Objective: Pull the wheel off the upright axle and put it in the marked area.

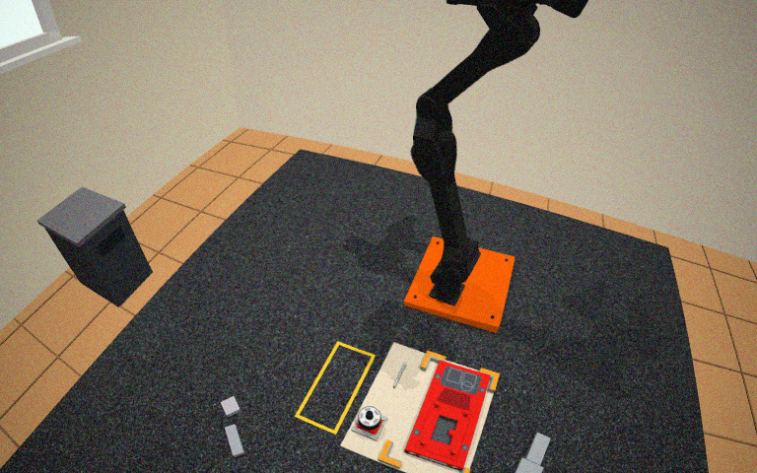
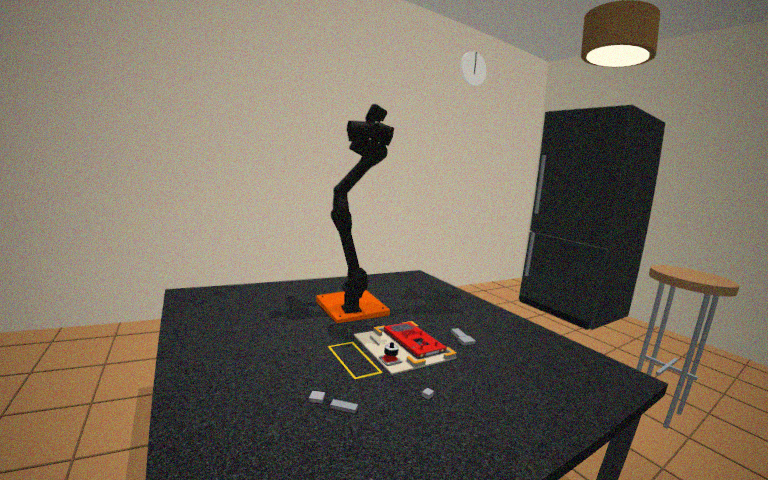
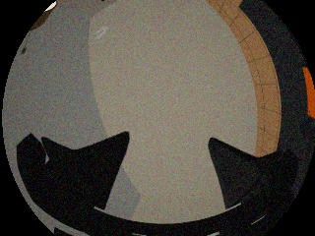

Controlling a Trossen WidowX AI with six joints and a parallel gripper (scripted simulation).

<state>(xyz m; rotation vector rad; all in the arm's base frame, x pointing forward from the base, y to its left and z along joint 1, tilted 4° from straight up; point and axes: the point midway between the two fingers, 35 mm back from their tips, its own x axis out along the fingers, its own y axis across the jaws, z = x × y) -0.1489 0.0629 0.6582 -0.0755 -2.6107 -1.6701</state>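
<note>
Claw (image 3: 167, 151) open, raised high | wheel (image 1: 369, 417) on axle, far below

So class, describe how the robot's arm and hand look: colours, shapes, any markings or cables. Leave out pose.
The arm is matt black all over, built from slim, boxy links with rounded joints, and bolted to a flat orange square base with small dark screw holes at its corners. No cables, labels or markings show. The hand is also black, with two dark pointed fingers and a glossy black housing below them.
</note>
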